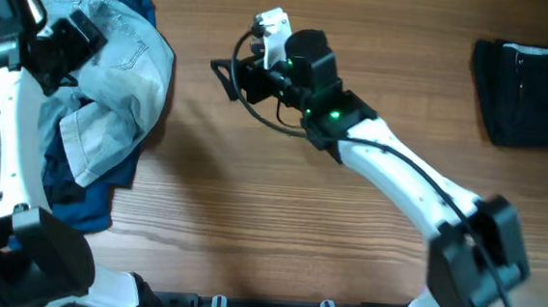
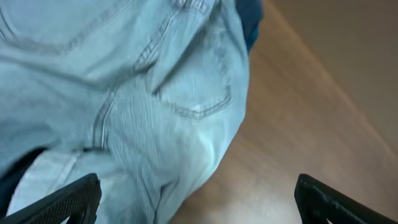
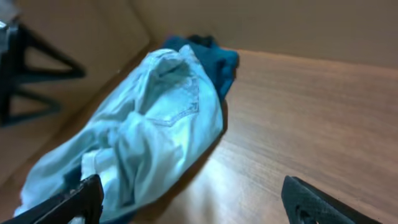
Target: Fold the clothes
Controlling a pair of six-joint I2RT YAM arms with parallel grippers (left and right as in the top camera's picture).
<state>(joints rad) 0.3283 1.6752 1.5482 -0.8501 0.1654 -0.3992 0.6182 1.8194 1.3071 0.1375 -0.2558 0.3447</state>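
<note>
Pale light-wash denim shorts (image 1: pixel 115 75) lie crumpled on top of dark navy garments (image 1: pixel 78 193) at the table's left. They also show in the left wrist view (image 2: pixel 124 93) and in the right wrist view (image 3: pixel 149 130). My left gripper (image 1: pixel 54 46) hovers over the pile's upper left, open and empty (image 2: pixel 196 202). My right gripper (image 1: pixel 229 73) is open and empty over bare wood to the right of the pile (image 3: pixel 193 205). A folded dark navy garment (image 1: pixel 530 94) lies at the far right.
The wooden table (image 1: pixel 278 231) carries the pile at the left and the folded garment at the right. My left gripper (image 3: pixel 31 68) shows at the left of the right wrist view. The arm bases stand along the front edge.
</note>
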